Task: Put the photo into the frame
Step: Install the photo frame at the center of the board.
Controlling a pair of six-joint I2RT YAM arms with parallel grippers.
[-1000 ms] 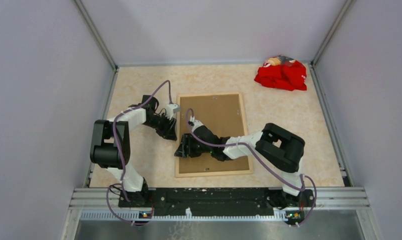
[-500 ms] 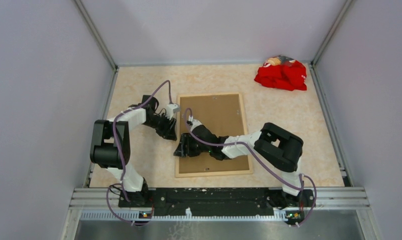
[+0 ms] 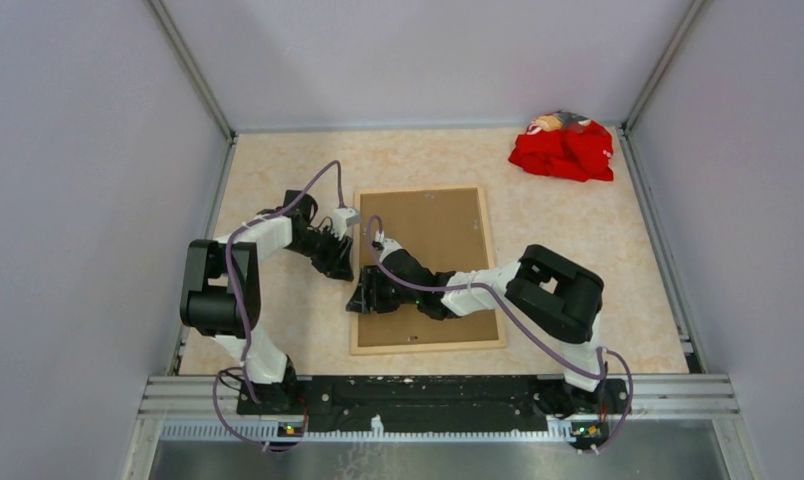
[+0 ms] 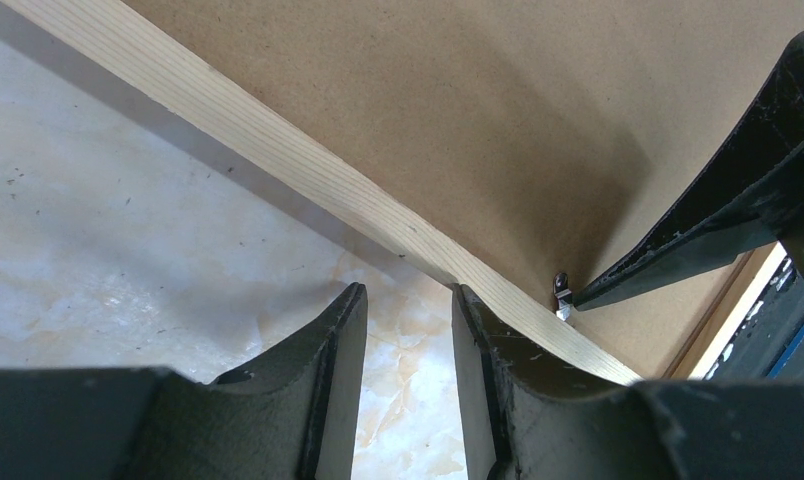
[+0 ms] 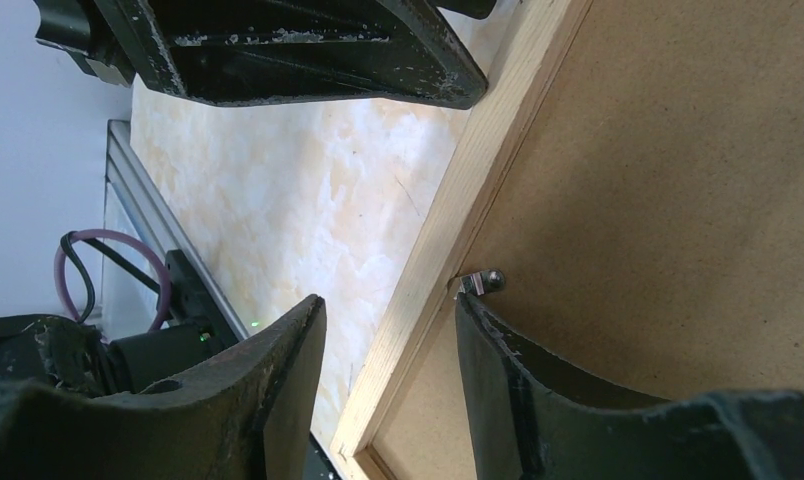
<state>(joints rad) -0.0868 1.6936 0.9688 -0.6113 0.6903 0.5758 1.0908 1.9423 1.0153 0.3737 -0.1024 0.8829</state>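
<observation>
Straddling the left rail of the thin light-wood frame [image 5: 478, 170], the right gripper [image 5: 388, 305] is hovering unclenched, small metal tab [image 5: 483, 281] at its fingertip

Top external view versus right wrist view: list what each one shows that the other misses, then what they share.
Only the top external view: the whole frame lying back up and a red cloth in the far right corner. Only the right wrist view: a small metal clip on the frame's inner edge, beside one finger of the right gripper, whose fingers straddle the wooden rail. Both: the frame's left rail, the brown backing board, the marbled table and the left gripper next to the rail.
</observation>
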